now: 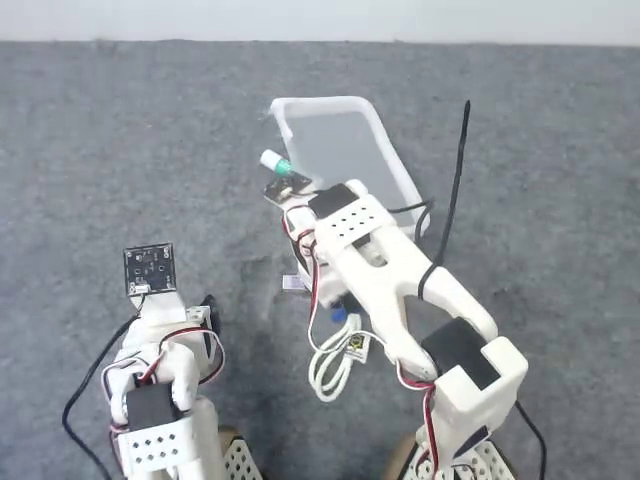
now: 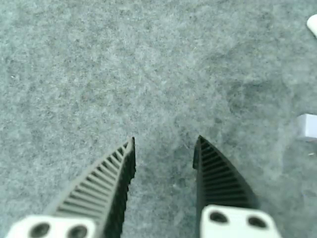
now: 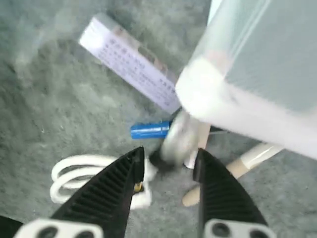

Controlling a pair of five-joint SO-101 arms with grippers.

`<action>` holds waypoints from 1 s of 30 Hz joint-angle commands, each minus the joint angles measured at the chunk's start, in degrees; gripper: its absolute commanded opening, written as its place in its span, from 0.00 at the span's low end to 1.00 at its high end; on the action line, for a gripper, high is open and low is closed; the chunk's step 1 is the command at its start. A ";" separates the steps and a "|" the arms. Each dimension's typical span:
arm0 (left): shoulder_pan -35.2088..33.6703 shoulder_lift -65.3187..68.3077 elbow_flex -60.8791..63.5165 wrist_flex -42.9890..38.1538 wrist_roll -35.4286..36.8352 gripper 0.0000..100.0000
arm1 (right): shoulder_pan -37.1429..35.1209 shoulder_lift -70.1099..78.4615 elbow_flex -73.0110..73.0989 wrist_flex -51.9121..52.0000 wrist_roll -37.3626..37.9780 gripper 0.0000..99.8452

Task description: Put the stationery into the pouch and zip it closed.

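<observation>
Grey felt desk, and the biggest thing on it is the see-through pouch, lying flat at the far side with its near end under the right arm. The right pincer is partly open and hangs right at that end of the pouch. There's a blurry grey bit between the jaws, no idea what it is.

The loose stuff sits just past the tips: a coiled white cable, a purple-ish box, a beige pen and a small blue cap. A green-capped marker lies beside the pouch.

The blue cap's long axis runs from jaw to jaw, so I reckon the wrist needs a turn to pinch across it.

The left pincer is partly open too, over bare felt and well apart from everything, so the right arm is way nearer.
</observation>
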 commanded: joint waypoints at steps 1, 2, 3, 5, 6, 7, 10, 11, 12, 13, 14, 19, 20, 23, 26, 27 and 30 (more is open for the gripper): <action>-0.09 -1.32 -1.36 -0.53 0.79 0.18 | 0.57 -3.82 0.53 -1.71 0.62 0.15; -0.09 -1.32 -1.36 -0.53 0.79 0.18 | 0.57 -3.82 0.97 -2.15 0.62 0.14; -0.09 -1.32 -1.36 -0.53 0.79 0.18 | 0.57 -3.82 1.58 -2.68 0.62 0.14; -0.09 -1.32 -1.36 -0.53 0.79 0.18 | 0.57 -3.82 2.81 -3.47 0.62 0.14; -0.09 -1.32 -1.36 -0.53 0.79 0.18 | 0.57 -3.82 3.34 -3.91 0.00 0.14; -0.09 -1.32 -1.36 -0.53 0.79 0.18 | 0.57 -3.82 3.96 -4.44 -1.23 0.14; -0.09 -1.32 -1.36 -0.53 0.79 0.18 | 0.75 -3.82 5.54 -6.81 -4.22 0.14; -0.09 -1.32 -1.36 -0.53 0.79 0.18 | 0.75 -3.82 5.98 -7.69 -4.57 0.14; -0.09 -1.32 -1.36 -0.53 0.79 0.18 | 0.84 -3.82 6.51 -8.40 -4.84 0.14; -0.09 -1.32 -1.36 -0.53 0.79 0.18 | 0.84 -3.82 6.86 -9.01 -4.84 0.14; -0.09 -1.32 -1.36 -0.53 0.79 0.18 | 0.84 -3.82 7.12 -9.36 -4.84 0.14; -0.09 -1.32 -1.36 -0.53 0.79 0.18 | 0.92 -3.82 7.38 -10.15 -4.92 0.08; -0.09 -1.32 -1.36 -0.53 0.79 0.18 | 0.92 -3.82 7.38 -10.77 -4.84 0.04; -0.09 -1.32 -1.36 -0.53 0.70 0.18 | 1.01 -4.44 7.38 -10.68 -4.75 0.02; -0.09 -1.32 -1.36 -0.53 0.44 0.18 | 0.92 -5.85 7.47 -10.15 -4.84 0.01; -0.09 -1.32 -1.36 -0.53 0.44 0.18 | 0.92 -6.64 7.47 -9.54 -4.84 0.01; -0.09 -1.32 -1.36 -0.53 0.44 0.18 | 0.92 -10.42 8.88 -8.75 -4.66 0.01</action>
